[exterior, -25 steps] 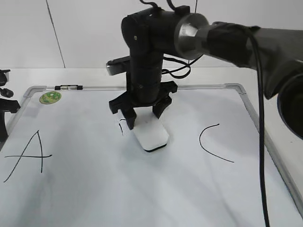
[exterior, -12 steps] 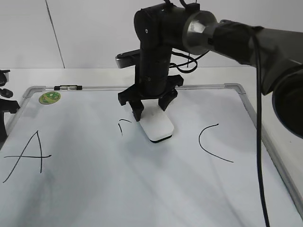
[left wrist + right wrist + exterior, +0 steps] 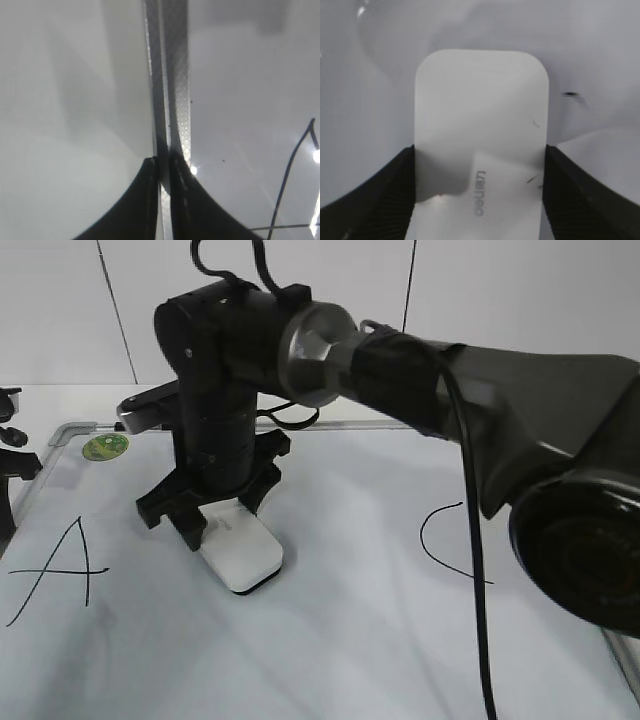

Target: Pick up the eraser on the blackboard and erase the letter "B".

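Your right tool (image 3: 220,518) has the eraser (image 3: 242,554) clamped by its two long sides, and the right wrist view shows a black finger pressed against each edge of the white block. The eraser sits flat on the whiteboard (image 3: 380,640), left of the board's middle and nearer the far edge than the near one. Between the "A" (image 3: 60,568) near the left edge and the "C" (image 3: 450,542) toward the right edge, you can see a small black remnant of the letter "B" on the open board. The arm and eraser hide a patch of that stretch, so you cannot rule out another remnant there. Judged from this, the pick-up is done and the wiping is nearly finished. What remains is to wipe off the leftover mark, then lift clear and check the covered patch. Your left tool (image 3: 164,167) is clenched shut on nothing, over the board's metal frame (image 3: 172,90) at the left edge.
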Controlling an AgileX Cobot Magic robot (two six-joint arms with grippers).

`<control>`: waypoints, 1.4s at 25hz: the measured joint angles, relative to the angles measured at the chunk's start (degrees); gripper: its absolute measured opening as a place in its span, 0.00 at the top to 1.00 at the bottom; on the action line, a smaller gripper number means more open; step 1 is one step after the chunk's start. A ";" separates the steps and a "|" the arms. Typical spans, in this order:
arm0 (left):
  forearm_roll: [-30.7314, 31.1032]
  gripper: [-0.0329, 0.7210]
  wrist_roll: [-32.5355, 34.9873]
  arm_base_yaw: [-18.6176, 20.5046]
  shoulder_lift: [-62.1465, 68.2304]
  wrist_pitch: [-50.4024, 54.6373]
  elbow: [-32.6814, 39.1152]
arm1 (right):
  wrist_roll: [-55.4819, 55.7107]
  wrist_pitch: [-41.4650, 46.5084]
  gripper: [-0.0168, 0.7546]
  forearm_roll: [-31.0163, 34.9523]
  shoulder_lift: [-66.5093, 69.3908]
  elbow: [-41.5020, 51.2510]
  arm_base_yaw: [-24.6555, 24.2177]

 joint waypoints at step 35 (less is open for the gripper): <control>-0.35 0.93 0.00 0.00 0.00 0.45 0.00 | -0.25 -1.02 0.24 3.19 0.24 -0.35 -1.07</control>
